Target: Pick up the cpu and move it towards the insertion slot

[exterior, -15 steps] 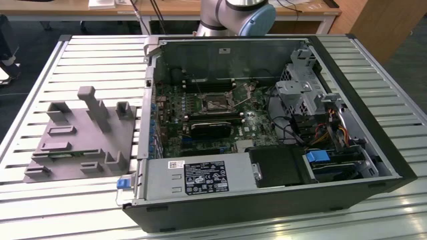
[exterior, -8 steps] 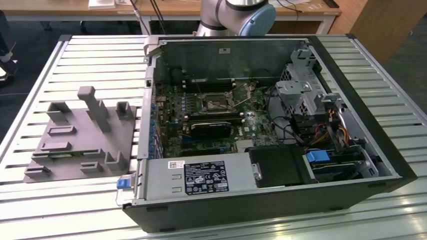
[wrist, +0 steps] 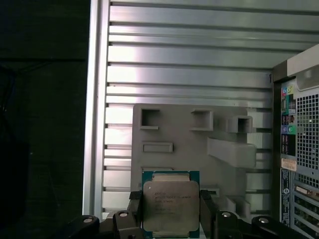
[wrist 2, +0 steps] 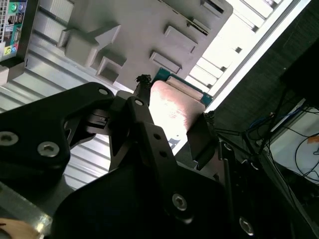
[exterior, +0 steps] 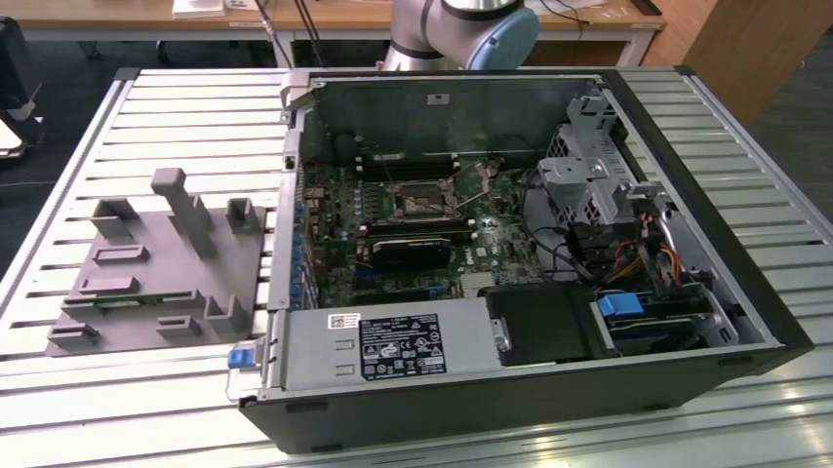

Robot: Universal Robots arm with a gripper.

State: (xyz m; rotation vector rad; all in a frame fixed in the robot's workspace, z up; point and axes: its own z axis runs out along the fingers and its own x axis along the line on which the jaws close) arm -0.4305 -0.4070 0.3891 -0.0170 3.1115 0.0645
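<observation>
In the first wrist view the cpu [wrist: 169,199], a flat square chip with a pale silver top and a green rim, sits between two black fingers [wrist: 133,206]. My gripper [wrist: 169,214] is shut on its two opposite edges and holds it in the air above the grey tray [wrist: 189,144]. The second wrist view shows the cpu [wrist 2: 172,104] from the side, its top glaring pale, clamped in the gripper [wrist 2: 172,124] over the tray [wrist 2: 144,30]. The insertion slot [exterior: 419,199], a shiny metal frame around a dark centre, lies on the motherboard inside the open computer case in the exterior view.
The open computer case [exterior: 521,263] lies on a slatted metal table [exterior: 170,127], with the grey tray [exterior: 156,258] at the exterior view's left. A black heatsink block [exterior: 414,253] sits beside the slot. The arm's base [exterior: 469,29] stands behind the case. The case's rear panel [wrist: 299,149] borders the tray.
</observation>
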